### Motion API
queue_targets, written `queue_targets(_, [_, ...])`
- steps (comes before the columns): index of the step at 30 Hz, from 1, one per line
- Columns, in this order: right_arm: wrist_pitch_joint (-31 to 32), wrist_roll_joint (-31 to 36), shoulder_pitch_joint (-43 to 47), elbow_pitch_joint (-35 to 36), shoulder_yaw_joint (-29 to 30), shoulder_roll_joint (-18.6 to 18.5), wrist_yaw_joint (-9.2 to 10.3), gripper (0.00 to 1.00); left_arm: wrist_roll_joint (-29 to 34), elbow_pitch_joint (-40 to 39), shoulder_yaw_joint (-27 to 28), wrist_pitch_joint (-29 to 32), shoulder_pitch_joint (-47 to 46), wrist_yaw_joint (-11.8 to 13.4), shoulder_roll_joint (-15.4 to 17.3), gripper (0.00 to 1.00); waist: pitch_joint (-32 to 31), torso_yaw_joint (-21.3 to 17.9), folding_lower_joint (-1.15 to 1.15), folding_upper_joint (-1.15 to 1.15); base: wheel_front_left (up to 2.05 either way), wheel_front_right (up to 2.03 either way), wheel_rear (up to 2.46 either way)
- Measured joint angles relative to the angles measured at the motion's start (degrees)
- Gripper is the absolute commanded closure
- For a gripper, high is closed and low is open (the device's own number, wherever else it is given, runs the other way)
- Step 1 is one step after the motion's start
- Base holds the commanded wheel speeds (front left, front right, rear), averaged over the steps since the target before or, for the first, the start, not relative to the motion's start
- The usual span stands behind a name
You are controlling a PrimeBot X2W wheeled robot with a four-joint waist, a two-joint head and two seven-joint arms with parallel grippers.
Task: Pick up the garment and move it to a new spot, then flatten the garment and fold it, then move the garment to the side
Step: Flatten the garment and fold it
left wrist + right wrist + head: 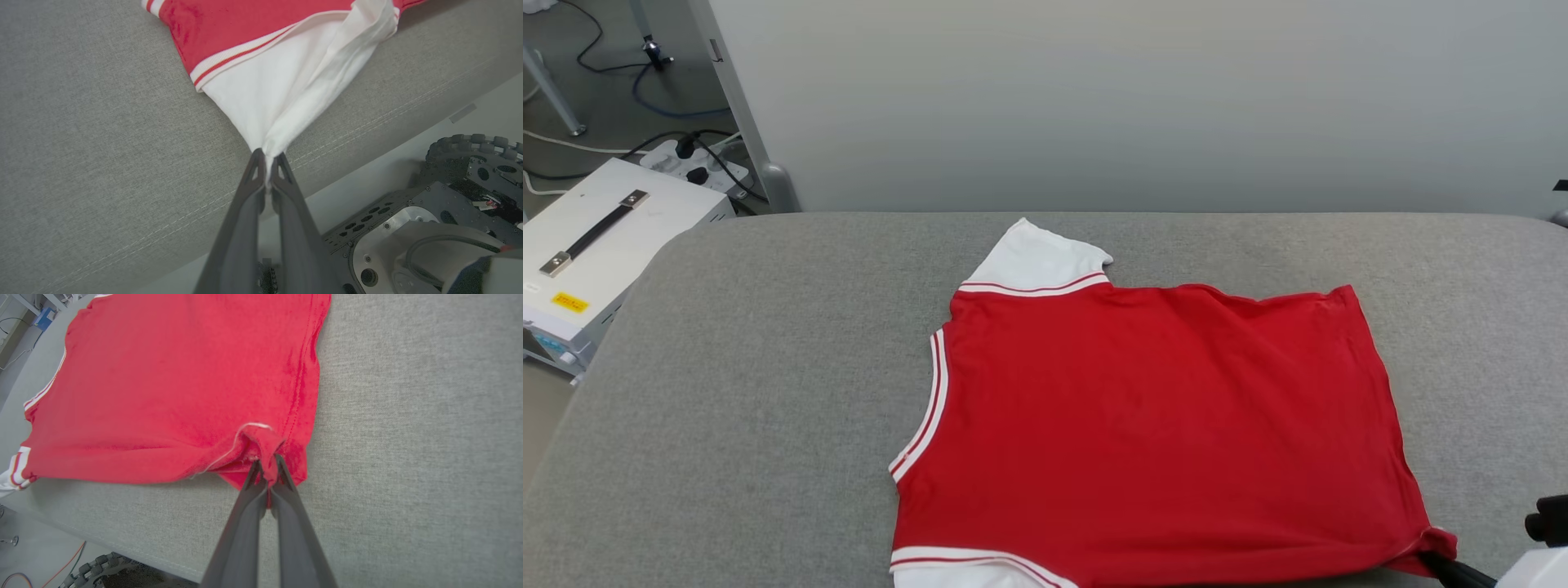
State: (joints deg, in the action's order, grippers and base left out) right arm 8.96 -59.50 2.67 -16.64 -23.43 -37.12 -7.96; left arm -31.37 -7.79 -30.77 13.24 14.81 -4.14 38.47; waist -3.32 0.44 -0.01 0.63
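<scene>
The garment [1160, 425], a red jersey with white sleeves and striped trim, lies spread with its plain red side up on the grey padded table [768, 367]. My left gripper [267, 157] is shut on the tip of the near white sleeve [278, 102], pulled into a taut cone at the table's near edge. My right gripper [267, 459] is shut on a bunched near corner of the red hem [261, 441]; in the head view its dark finger [1454, 569] pokes in at the bottom right by that corner. The far sleeve [1037, 257] lies flat.
A white equipment case [596, 245] with a black handle stands left of the table, with a power strip and cables [690, 159] behind it. A pale wall panel [1143, 98] rises behind the table. My wheeled base [449, 212] sits below the table's near edge.
</scene>
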Motion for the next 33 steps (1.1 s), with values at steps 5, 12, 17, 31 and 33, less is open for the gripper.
queue_targets(5, [2.13,0.03,4.51,3.99,4.17,-0.16,0.00,1.00,-0.37,-2.23,0.85,-0.29,0.94,0.67,0.77,1.00,-0.12,-0.35,0.00,0.00,0.00,0.00,0.00])
queue_targets(12, [3.97,1.75,5.64,9.84,9.43,1.08,0.01,1.00,1.67,-2.32,3.20,-4.59,-2.66,2.55,-0.75,1.00,1.46,-0.93,0.01,0.00,0.00,0.00,0.00])
queue_targets(17, [5.72,4.19,5.20,12.36,12.46,2.18,0.01,1.00,4.16,-1.44,3.86,-6.92,-8.68,3.45,-2.67,1.00,3.46,-1.15,0.01,0.00,0.00,0.00,0.00])
queue_targets(31, [11.88,12.88,-5.17,10.15,15.59,7.73,0.01,1.00,7.30,10.76,3.59,-10.40,-25.02,1.59,-6.86,1.00,10.91,-1.53,0.01,0.00,0.00,0.00,0.00])
queue_targets(33, [12.65,13.94,-6.39,9.14,15.74,8.22,0.01,1.00,7.50,12.98,3.02,-10.43,-26.91,0.99,-7.55,1.00,11.74,-1.51,0.01,0.00,0.00,0.00,0.00])
